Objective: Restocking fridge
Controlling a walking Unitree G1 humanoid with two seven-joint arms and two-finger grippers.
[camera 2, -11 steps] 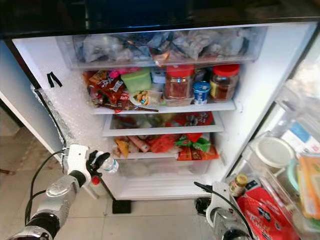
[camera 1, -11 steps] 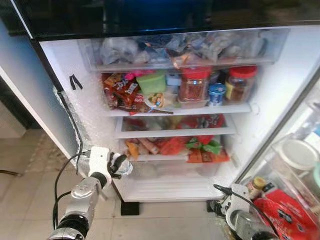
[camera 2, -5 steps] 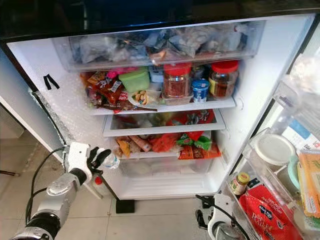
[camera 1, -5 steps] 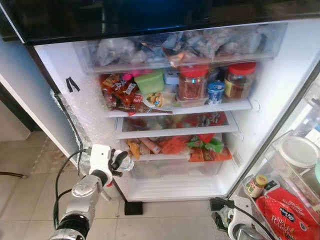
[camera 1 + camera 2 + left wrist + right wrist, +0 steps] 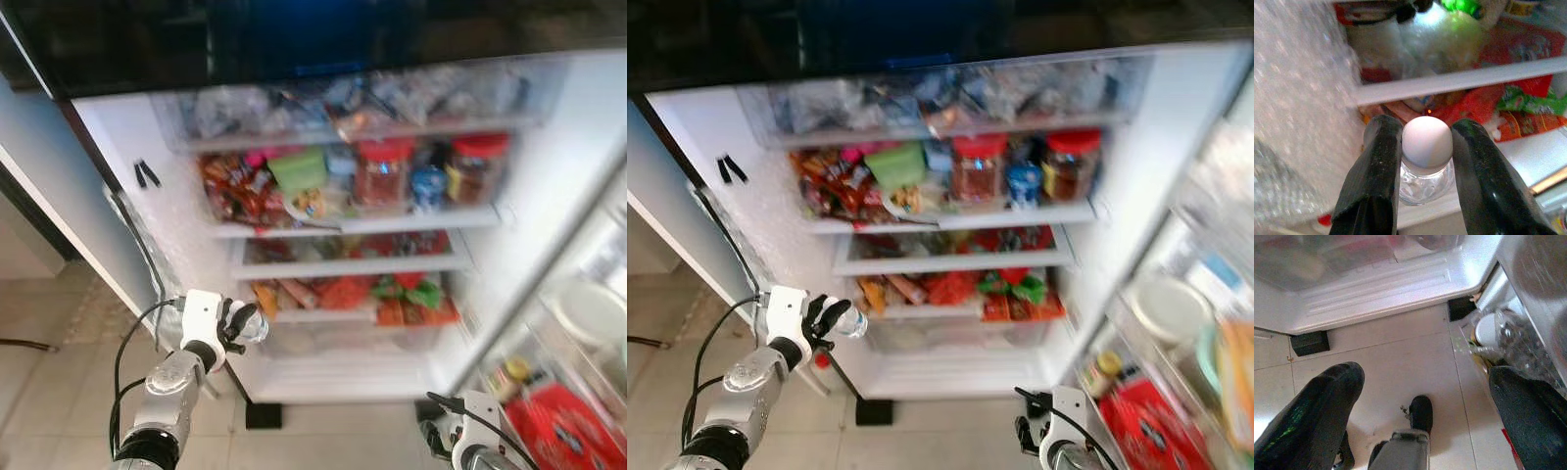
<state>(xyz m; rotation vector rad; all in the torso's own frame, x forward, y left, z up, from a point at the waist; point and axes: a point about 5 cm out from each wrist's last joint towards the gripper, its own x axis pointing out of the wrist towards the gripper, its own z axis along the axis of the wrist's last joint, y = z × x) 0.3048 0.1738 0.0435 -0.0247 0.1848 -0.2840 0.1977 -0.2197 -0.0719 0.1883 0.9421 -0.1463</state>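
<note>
Left gripper (image 5: 1422, 161) is clamped on a small clear bottle with a white cap (image 5: 1427, 147), one black finger (image 5: 1382, 166) pressed on either side just under the cap. It's holding the bottle at the fridge's (image 5: 127, 127) lower left, near the packed snack shelf (image 5: 343, 266). Right gripper (image 5: 1425, 396) hangs low by the door bins (image 5: 578, 343), fingers spread wide over the tile floor (image 5: 1400, 357). Head views are pretty blurry.

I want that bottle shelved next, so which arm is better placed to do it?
Left. The left gripper already clamps the small clear white-capped bottle beside the open fridge's lower shelves. The right gripper hangs open near the floor.
</note>
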